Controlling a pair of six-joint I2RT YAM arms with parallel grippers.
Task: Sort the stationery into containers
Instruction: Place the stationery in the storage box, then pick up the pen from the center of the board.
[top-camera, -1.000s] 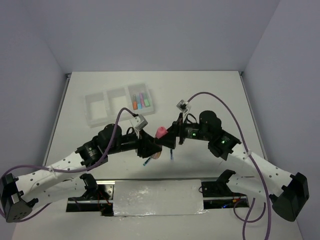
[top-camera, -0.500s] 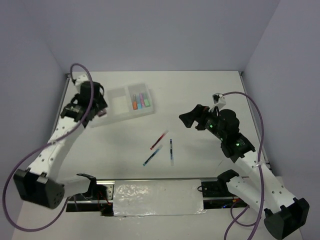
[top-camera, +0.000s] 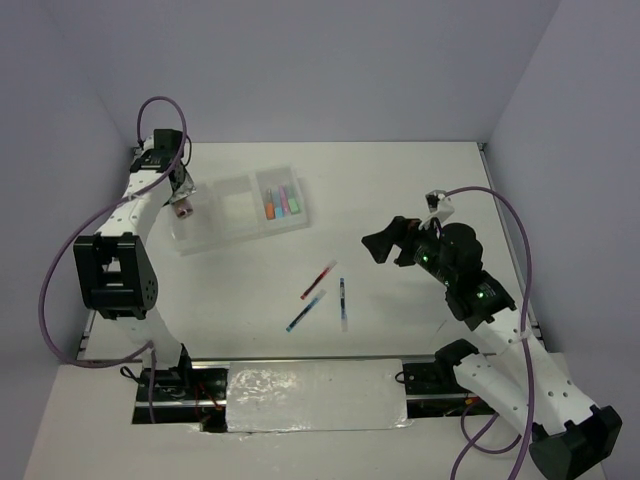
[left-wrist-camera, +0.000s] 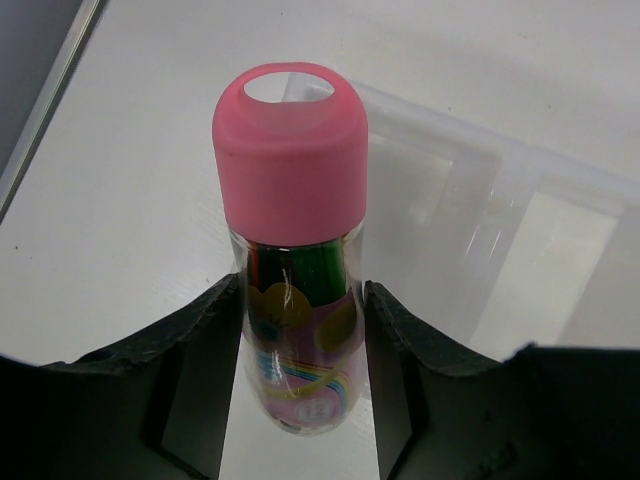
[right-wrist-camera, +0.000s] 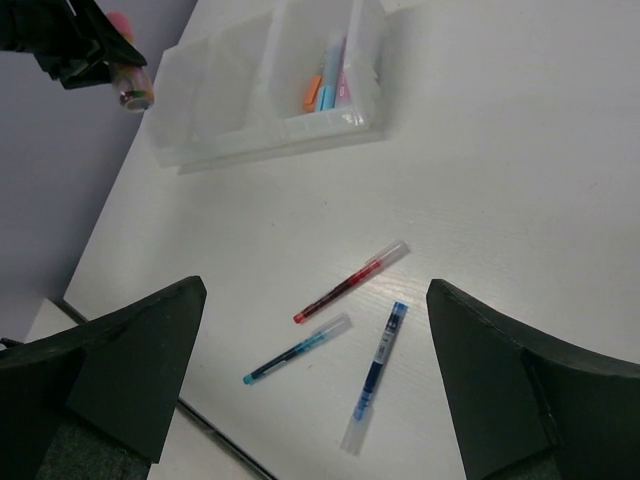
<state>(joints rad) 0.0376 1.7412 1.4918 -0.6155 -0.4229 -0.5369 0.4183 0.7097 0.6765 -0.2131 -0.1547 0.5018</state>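
A clear jar with a pink cap sits between my left gripper's jaws, which are shut on its body. In the top view the jar hangs by the left end of the white three-compartment tray. Several highlighters lie in the tray's right compartment. A red pen, a teal pen and a blue pen lie loose on the table. My right gripper stands wide open and empty, raised to the right of the pens.
The left arm stretches up along the table's left edge. White walls close the back and sides. A foil-covered plate lies between the arm bases at the near edge.
The two grippers were together at the table's middle around the jar. The right one opened and drew back right. The left arm carried the jar to the tray's left end.
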